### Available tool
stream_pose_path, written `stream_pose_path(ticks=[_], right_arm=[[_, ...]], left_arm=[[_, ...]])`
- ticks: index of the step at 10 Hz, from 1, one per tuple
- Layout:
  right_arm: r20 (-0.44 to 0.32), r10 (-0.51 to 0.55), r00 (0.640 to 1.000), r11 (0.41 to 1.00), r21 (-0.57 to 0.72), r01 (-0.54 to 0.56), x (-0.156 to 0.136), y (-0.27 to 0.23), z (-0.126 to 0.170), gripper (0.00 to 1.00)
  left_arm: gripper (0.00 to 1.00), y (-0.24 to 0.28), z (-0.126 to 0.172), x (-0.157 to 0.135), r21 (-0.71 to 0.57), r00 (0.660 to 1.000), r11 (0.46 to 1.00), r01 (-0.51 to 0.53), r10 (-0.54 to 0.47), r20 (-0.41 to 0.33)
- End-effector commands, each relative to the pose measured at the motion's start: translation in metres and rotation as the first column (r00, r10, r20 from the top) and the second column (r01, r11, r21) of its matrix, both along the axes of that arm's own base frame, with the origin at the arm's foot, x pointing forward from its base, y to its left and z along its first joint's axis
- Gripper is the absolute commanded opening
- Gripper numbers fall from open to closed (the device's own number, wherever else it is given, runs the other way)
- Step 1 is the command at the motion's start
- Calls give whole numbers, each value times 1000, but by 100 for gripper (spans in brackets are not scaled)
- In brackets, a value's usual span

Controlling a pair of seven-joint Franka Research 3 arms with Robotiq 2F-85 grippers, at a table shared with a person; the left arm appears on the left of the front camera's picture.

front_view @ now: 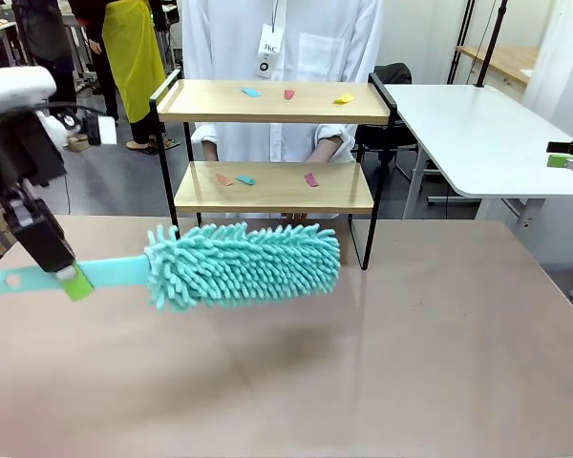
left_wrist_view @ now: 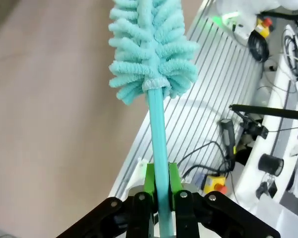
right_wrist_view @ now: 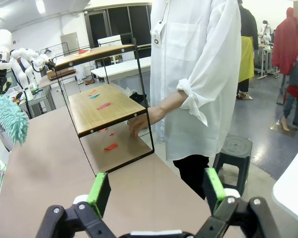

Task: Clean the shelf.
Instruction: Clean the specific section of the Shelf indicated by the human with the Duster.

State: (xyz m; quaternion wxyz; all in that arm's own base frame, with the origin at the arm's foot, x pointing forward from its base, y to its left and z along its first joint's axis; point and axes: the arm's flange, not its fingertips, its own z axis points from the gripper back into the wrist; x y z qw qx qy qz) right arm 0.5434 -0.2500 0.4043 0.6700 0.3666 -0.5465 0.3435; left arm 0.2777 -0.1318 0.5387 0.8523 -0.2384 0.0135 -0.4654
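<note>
The shelf [front_view: 272, 116] stands at the far side of the brown table, with two wooden boards in a black frame. Small coloured paper scraps [front_view: 289, 94] lie on both boards. My left gripper [front_view: 74, 281] is shut on the flat handle of a turquoise fluffy duster [front_view: 244, 264], held level above the table in front of the shelf. In the left wrist view the green pads [left_wrist_view: 150, 181] clamp the handle and the duster head [left_wrist_view: 151, 44] points away. My right gripper [right_wrist_view: 157, 191] is open, off to the right of the shelf [right_wrist_view: 97, 116].
A person in a white shirt stands behind the shelf, one hand [right_wrist_view: 139, 124] at the lower board. A white table [front_view: 487, 134] stands at the back right. The brown table [front_view: 363, 363] is bare in front of the shelf.
</note>
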Motion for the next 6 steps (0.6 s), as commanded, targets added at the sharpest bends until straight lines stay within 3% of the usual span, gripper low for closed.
stream_pose_path(ticks=[1,4,6], right_arm=[[5,3,1000,1000,0,-3,0,2,3,100],[5,3,1000,1000,0,-3,0,2,3,100],[5,3,1000,1000,0,-3,0,2,3,100]], left_arm=[[13,8,11,7,19,1000,1000,16,-16,9],[13,0,0,1,8,1000,1000,2,-2,2],[13,-60,-3,-8,66,997,995,-68,64,50]])
